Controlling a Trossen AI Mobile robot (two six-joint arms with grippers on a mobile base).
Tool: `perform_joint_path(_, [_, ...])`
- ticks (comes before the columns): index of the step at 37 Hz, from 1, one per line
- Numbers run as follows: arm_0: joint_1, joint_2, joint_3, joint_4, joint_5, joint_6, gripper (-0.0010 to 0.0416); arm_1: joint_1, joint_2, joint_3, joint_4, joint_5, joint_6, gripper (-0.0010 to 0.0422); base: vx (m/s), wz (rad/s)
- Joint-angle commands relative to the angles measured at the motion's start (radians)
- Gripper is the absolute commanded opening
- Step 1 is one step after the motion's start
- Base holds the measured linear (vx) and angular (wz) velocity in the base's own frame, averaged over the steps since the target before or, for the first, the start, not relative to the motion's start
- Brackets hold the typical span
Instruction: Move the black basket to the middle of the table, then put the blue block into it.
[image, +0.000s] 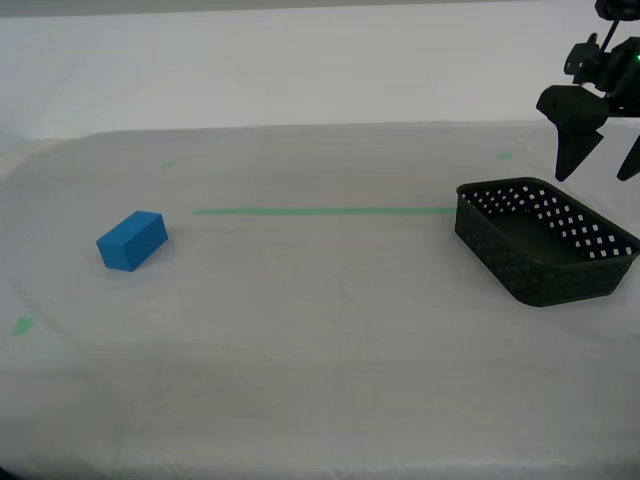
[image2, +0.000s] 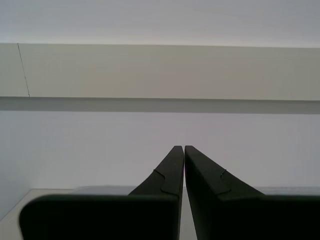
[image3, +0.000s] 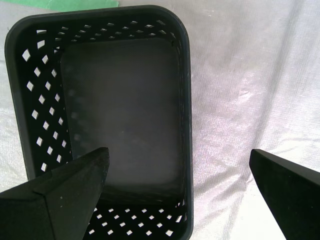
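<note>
The black basket (image: 545, 240) is sitting on the table (image: 320, 340), at the end of the green tape line (image: 322, 211) toward the exterior view's right, its far left corner almost touching the tape's tip. It is lying upright and holding nothing, with its dark floor showing bare in the first wrist view (image3: 105, 115).

My first gripper (image: 600, 165) is hanging in the air above the far rim of the basket, touching nothing. Its jaws are standing wide apart: in the first wrist view (image3: 180, 185) one jaw is showing over the inside of the basket and the other over the cloth beside it, with the basket's long wall running between them.

The blue block (image: 132, 240) is lying flat on the table well apart from the basket, past the other end of the tape line and a little nearer the camera.

My second gripper (image2: 184, 150) is pointing at a pale wall, away from the basket, with its jaws pressed together and holding nothing.
</note>
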Motion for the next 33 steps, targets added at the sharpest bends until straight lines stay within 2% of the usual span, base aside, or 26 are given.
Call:
perform_joint_path(1, [0.002, 0.000, 0.000, -0.003, 0.000, 0.003, 0.0394, 0.000, 0.000, 0.000, 0.005, -0.001, 0.001, 0.0000, 0.000, 0.000])
perform_joint_path(12, [0.005, 0.000, -0.002, -0.019, 0.002, 0.012, 0.0394, 0.000, 0.000, 0.000, 0.005, -0.001, 0.001, 0.0000, 0.000, 0.000])
perform_joint_path(18, [0.005, 0.000, -0.018, 0.002, 0.051, 0.013, 0.0394, 0.000, 0.000, 0.000, 0.005, -0.001, 0.001, 0.0000, 0.000, 0.000])
perform_joint_path(24, [0.005, 0.002, -0.027, 0.029, 0.053, 0.014, 0.0394, 0.000, 0.000, 0.000, 0.005, -0.001, 0.002, 0.0000, 0.000, 0.000])
perform_joint_path(33, [0.011, 0.142, -0.002, 0.033, 0.054, 0.011, 0.0394, 0.000, 0.000, 0.000, 0.005, -0.001, 0.001, 0.0000, 0.000, 0.000])
